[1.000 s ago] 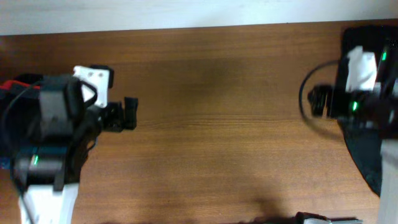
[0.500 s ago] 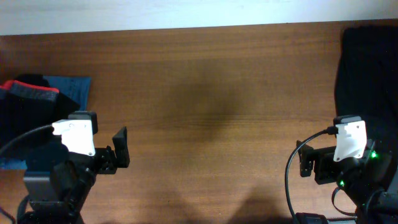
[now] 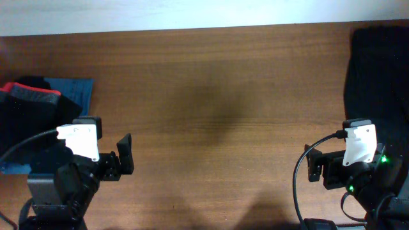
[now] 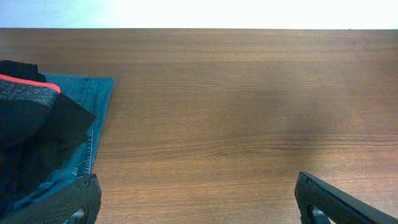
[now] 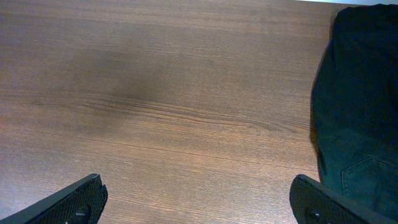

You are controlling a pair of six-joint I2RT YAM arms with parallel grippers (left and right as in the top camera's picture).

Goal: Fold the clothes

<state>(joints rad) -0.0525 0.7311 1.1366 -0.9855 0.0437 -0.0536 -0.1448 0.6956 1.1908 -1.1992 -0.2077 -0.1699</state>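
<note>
The left gripper point(image 3: 121, 156) is hanging with its jaws spread wide, released and grasping nothing, over bare wood at the near left of the table point(image 3: 217, 83). Just left of it and a little farther back, a pile is lying at the table's left edge. There, black trousers point(image 4: 31, 134) with a red-orange and grey waistband point(image 4: 25, 93) are resting on top of blue denim jeans point(image 4: 90, 93). The right gripper point(image 3: 313, 167) is likewise gaping, empty, at the near right. Beside it on the right, a black garment point(image 5: 357, 93) is sprawling along the right edge, stretching from the far side toward the near side.
</note>
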